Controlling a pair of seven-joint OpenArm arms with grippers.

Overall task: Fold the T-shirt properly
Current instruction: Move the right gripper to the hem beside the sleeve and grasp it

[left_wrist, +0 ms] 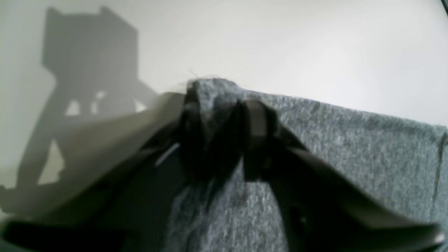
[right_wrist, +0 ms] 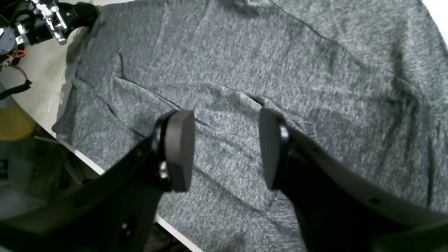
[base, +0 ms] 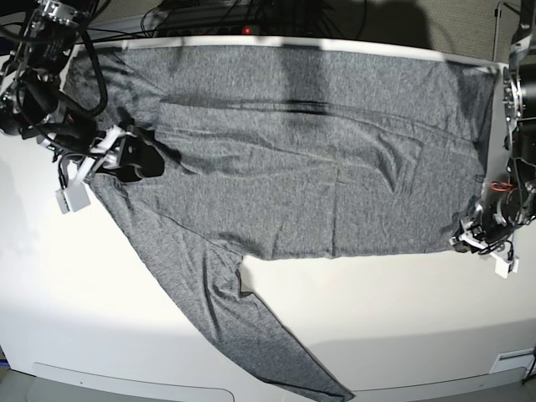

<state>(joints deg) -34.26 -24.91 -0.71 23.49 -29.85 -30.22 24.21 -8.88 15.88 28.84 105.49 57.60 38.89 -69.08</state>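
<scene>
Your left gripper (left_wrist: 218,133) had its fingers (left_wrist: 257,133) pinching a raised ridge of the T-shirt (left_wrist: 350,147), right at a corner of the cloth; the wrist view was blurred, so how deep that bite went could not be told. Your right gripper (right_wrist: 225,150) hovered over the fabric with its pads (right_wrist: 180,150) spread wide and nothing between them.

Outward from there, the T-shirt (base: 318,167) lay spread flat across the white table (base: 126,318), body stretched side to side along the far edge, one long sleeve (base: 226,310) trailing toward the near edge. Your left gripper (base: 479,237) sat at the garment's near corner on the base view's right; your right gripper (base: 134,159) stood over the opposite end.

What could have gone wrong from there, as I judge it: a thin pinch on soft knit may slip once you lift, dropping the corner. Lifting one side while the other hand held nothing would likely drag the body askew and wrinkle it. The loose sleeve could also get trapped crooked inside a fold.
</scene>
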